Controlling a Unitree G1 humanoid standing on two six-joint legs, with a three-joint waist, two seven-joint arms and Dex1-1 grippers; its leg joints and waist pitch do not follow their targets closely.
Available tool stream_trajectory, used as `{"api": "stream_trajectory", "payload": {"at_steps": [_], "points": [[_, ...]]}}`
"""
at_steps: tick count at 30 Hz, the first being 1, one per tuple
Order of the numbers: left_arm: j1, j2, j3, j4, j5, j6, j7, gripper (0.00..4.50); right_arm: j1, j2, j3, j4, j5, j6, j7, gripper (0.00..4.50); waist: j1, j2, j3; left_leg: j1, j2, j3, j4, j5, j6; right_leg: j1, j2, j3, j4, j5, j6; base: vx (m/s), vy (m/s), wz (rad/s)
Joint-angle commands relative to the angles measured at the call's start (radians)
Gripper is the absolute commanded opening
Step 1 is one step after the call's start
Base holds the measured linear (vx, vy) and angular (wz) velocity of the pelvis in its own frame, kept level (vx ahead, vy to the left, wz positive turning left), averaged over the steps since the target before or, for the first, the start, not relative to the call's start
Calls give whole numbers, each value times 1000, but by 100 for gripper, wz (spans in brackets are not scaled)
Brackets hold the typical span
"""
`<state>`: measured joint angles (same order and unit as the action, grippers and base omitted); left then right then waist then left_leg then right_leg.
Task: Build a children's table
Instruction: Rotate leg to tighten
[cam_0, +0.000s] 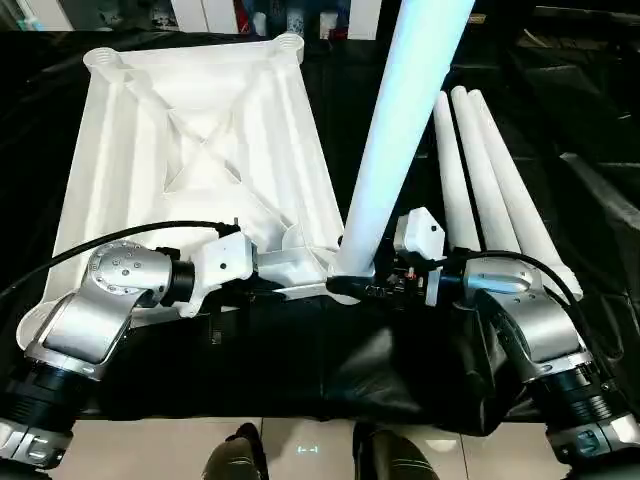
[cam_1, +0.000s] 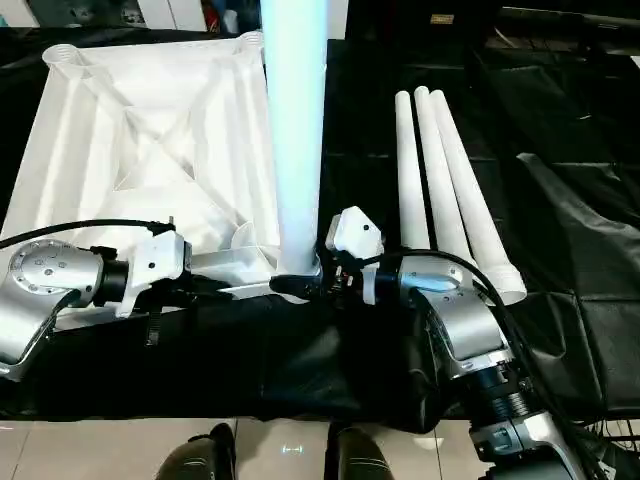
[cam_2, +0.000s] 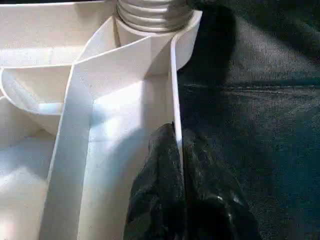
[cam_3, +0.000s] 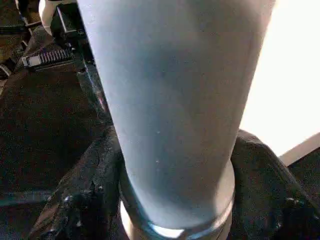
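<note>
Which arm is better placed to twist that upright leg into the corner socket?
The right. Its tool is closed around the base of the upright leg at the tabletop's near corner, while the left tool pinches the tabletop's rim, steadying it.

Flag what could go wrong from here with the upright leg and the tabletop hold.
1. The right tool grips the upright leg only at its base by the corner socket; the long length above could tip and cross-thread.
2. The left tool pinches just the tabletop's thin edge wall, so twisting the leg might slip that hold or shift the tabletop.
3. A swinging leg could knock the three spare legs lying beside it.
</note>
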<state>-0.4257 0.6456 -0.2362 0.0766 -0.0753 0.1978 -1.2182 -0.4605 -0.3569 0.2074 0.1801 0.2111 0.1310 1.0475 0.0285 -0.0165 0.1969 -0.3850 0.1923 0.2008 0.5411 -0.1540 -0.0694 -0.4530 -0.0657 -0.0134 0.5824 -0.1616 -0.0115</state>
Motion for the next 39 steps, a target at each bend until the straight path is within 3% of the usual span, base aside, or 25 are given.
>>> {"api": "stream_trajectory", "payload": {"at_steps": [1,5,8,11,13,14,15,20,21,22,24,28,30,33,35,39], "points": [[32,-10,-57,17,9,3,-24,0,28,6,28,3,-3,-7,14,266,-4,1,-71,23,28,-2,-37,-55,144,71,-47,35,-24,70,-296,0,0,0],[23,-37,-52,35,36,12,44,0,47,48,2,37,-16,17,-83,265,-4,0,-71,21,29,-2,-38,-82,132,68,-49,36,-29,18,-291,0,0,0],[3,-69,-48,61,74,51,130,0,56,99,-23,72,-42,39,-210,265,-6,-4,-63,22,30,-5,-43,-168,85,62,-52,37,-44,-148,-265,0,0,0],[-15,-122,-43,61,76,121,197,0,73,183,-55,78,-38,93,-354,265,-9,-4,-57,24,28,-14,-53,-267,23,55,-60,39,-67,-394,-184,-55,1,-1],[-21,-138,-44,62,83,139,220,0,75,209,-63,80,-38,108,-395,265,-12,-5,-56,21,28,-19,-58,-274,13,55,-59,37,-69,-428,-162,0,0,0],[-25,-146,-44,64,87,148,233,0,76,223,-68,81,-37,116,-417,265,-15,-4,-53,24,28,-17,-59,-293,12,47,-58,39,-75,-454,-144,0,0,0],[-42,-182,-44,82,113,176,296,0,72,278,-89,99,-44,137,-514,265,-15,-4,-54,28,27,-18,-59,-314,10,43,-59,39,-80,-488,-131,0,0,0],[-85,-267,-39,135,156,220,422,0,47,381,-133,172,-72,144,-718,265,-25,-5,-50,26,22,-24,-64,-348,-8,34,-59,36,-88,-566,-88,0,0,0],[-111,-319,-36,161,171,254,485,0,23,437,-158,226,-75,141,-819,265,-26,-6,-49,25,21,-27,-67,-360,-8,34,-61,35,-91,-593,-74,0,0,0],[-116,-329,-38,165,174,260,492,0,16,448,-161,237,-77,139,-838,265,-27,-4,-47,30,20,-27,-66,-382,-10,25,-62,35,-96,-623,-60,0,0,0],[-127,-345,-56,172,189,263,503,0,-7,467,-152,270,-103,120,-878,265,-30,-4,-44,31,20,-34,-72,-421,-10,26,-63,28,-103,-666,-39,0,0,0],[-124,-340,-67,154,190,274,488,0,-25,479,-146,254,-65,107,-800,265,-33,-1,-45,32,21,-43,-83,-463,-10,31,-64,25,-108,-643,-33,0,0,0],[-122,-334,-64,150,195,273,481,0,-27,480,-149,239,-60,105,-778,320,-32,-2,-52,27,22,-41,-85,-427,-2,39,-63,27,-101,-556,-50,0,0,0],[-113,-315,-56,141,200,270,462,0,-41,462,-146,219,-82,90,-776,344,-29,-4,-53,25,22,-31,-83,-380,17,41,-61,33,-93,-435,-96,0,0,0],[-105,-299,-54,132,199,261,442,0,-53,438,-135,206,-98,81,-765,369,-27,-4,-52,24,22,-30,-82,-371,20,42,-63,34,-93,-439,-102,0,0,0],[-76,-249,-50,104,184,243,390,0,-60,350,-101,142,-94,94,-643,369,-26,-8,-53,23,22,-27,-80,-334,32,49,-63,34,-92,-430,-106,0,0,0]]}}
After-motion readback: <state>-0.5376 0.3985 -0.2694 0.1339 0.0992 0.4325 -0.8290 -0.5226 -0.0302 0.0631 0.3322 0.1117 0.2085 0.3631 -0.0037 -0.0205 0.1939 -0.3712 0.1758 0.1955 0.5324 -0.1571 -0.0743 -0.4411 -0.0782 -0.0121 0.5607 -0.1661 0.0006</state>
